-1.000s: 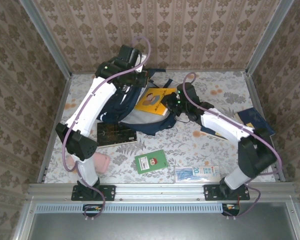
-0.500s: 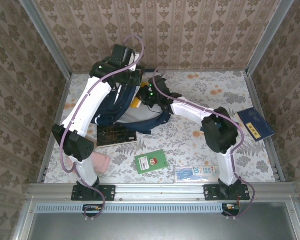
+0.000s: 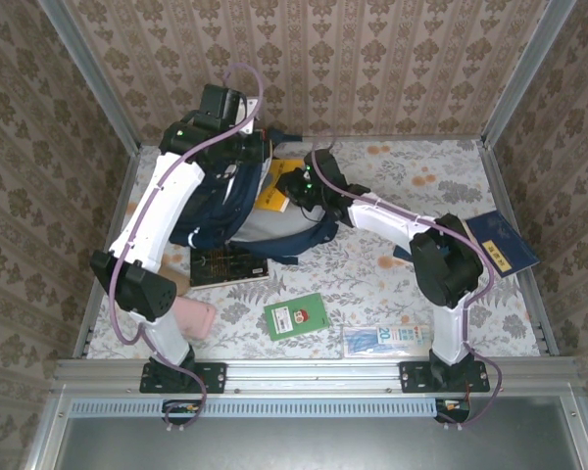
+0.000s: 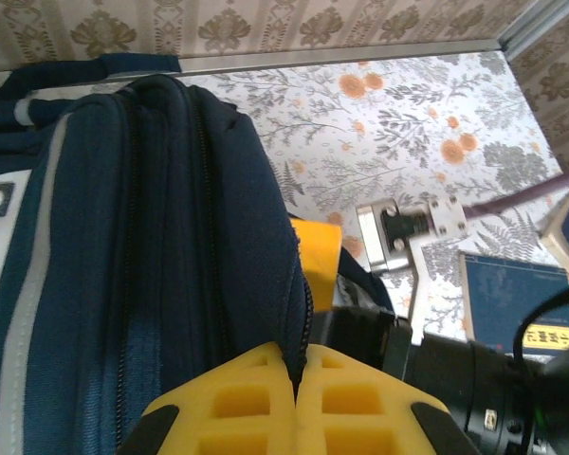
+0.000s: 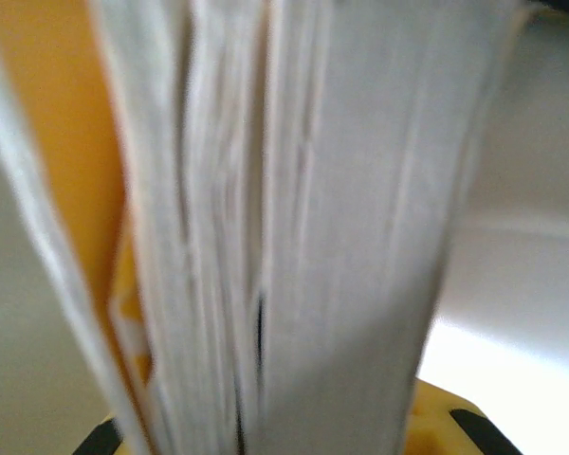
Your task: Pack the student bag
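At the back of the table (image 3: 372,274), the left gripper (image 4: 296,368) pinches the edge of the bag (image 4: 152,246) and should pull it wide, so the right gripper (image 5: 266,427), holding the book (image 5: 294,190), can slide it straight in.

We see a book (image 5: 294,237) edge-on and blurred, its pale pages running from top to bottom through the middle of the frame. Its yellow cover (image 5: 57,123) shows along the upper left. At the bottom edge the right gripper (image 5: 266,441) clamps the book, with one yellow finger (image 5: 441,422) at lower right. On the right is a pale surface (image 5: 522,237) that we cannot identify.
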You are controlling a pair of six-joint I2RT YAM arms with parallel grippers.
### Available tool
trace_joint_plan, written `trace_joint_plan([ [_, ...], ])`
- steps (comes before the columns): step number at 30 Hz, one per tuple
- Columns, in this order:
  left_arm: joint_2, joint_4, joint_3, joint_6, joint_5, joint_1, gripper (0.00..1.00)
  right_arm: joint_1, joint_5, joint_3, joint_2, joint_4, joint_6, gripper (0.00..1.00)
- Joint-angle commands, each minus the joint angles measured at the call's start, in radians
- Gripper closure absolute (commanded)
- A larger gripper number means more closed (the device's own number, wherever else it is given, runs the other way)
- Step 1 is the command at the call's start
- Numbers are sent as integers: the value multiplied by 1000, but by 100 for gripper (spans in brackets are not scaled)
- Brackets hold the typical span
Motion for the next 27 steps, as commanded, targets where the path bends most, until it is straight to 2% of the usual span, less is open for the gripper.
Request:
trace_joint_plan([
  [1, -4, 98, 72, -6, 125, -2, 100, 18, -164, 68, 54, 179, 29, 100],
  [9, 23, 88, 119, 15, 137, -29, 100, 56, -134, 335, 267, 36, 46, 100],
  [11, 24, 86, 119, 21, 130, -28, 100, 65, -112, 418, 326, -2, 42, 88],
  [15, 26, 81, 119, 20, 119, -20, 100, 71, -90, 559, 412, -128, 11, 44],
  [16, 25, 80, 117, 19, 117, -16, 100, 71, -82, 561, 408, -152, -8, 38],
  [24, 24, 87, 87, 11, 101, 4, 100, 52, 29, 401, 188, -314, -262, 12],
  [27, 41, 87, 95, 5, 92, 4, 100, 36, 49, 340, 104, -355, -335, 10],
])
